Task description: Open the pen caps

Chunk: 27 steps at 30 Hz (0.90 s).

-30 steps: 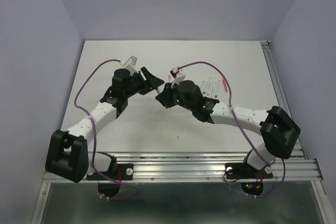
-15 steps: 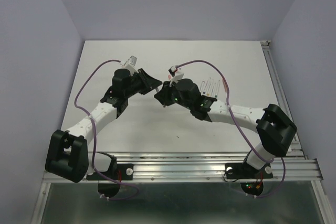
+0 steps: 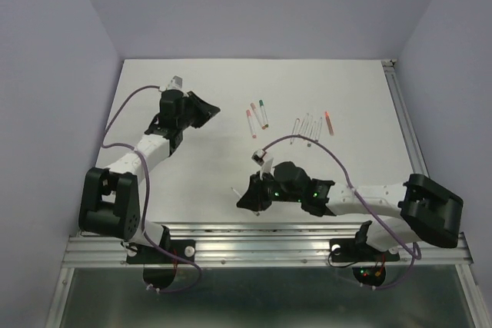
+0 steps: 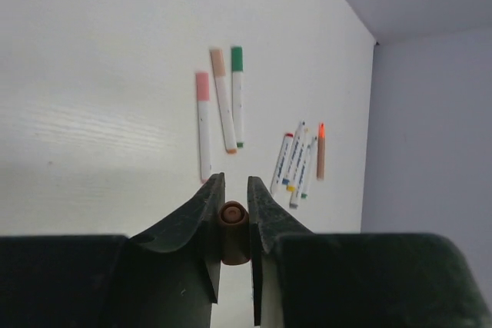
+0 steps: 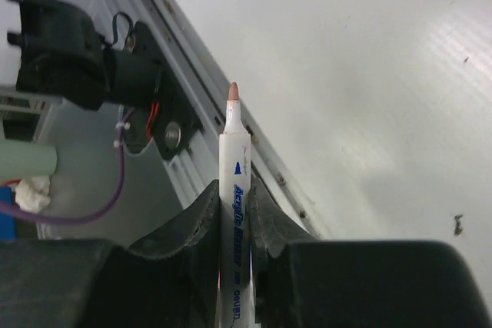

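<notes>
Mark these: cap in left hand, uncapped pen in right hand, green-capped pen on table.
brown cap (image 4: 233, 215): left wrist view, round end face.
uncapped pen (image 5: 234, 160): right wrist view, white barrel below tip.
green-capped pen (image 4: 238, 101): left wrist view, middle of barrel.

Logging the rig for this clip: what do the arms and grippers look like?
Left arm and right arm match: white link shells between blocky black joint housings, a thin purple cable looping along each. Left gripper and right gripper each have two tapered matte black fingers. Small green lights glow near the right wrist.
</notes>
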Motion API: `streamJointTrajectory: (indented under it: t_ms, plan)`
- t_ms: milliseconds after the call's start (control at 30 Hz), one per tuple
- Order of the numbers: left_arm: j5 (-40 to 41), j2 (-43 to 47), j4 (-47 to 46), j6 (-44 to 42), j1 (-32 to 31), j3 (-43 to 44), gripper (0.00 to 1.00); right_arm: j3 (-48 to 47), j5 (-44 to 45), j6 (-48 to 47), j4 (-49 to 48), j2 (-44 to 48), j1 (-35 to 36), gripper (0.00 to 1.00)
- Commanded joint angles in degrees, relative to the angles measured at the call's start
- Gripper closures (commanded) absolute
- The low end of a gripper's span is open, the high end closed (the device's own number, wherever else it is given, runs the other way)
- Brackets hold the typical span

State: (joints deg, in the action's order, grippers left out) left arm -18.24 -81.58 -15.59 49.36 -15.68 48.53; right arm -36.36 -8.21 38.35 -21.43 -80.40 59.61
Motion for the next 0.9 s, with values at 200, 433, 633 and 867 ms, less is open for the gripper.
streamJointTrajectory:
  t_ms: [200,433,633,867]
  plan:
    - [10.41,-3.83,3.09,-8.04,3.11,8.58,1.00,2.53,6.36,2.08,7.45,9.30,0.16,0.99]
    - [23.50,-13.32,18.03,-20.70,3.20,19.13,0.98,1.38,11.01,1.99,14.30,9.03,-11.53,0.99]
    - [28.87,-22.56,23.76,-24.22,3.29,27.57,0.92,0.50,15.15,0.68,17.65,9.30,-17.42,0.99]
    - [28.26,-28.81,25.09,-24.93,3.29,30.48,0.75,1.90,16.12,0.32,19.06,10.00,-21.55,0.99]
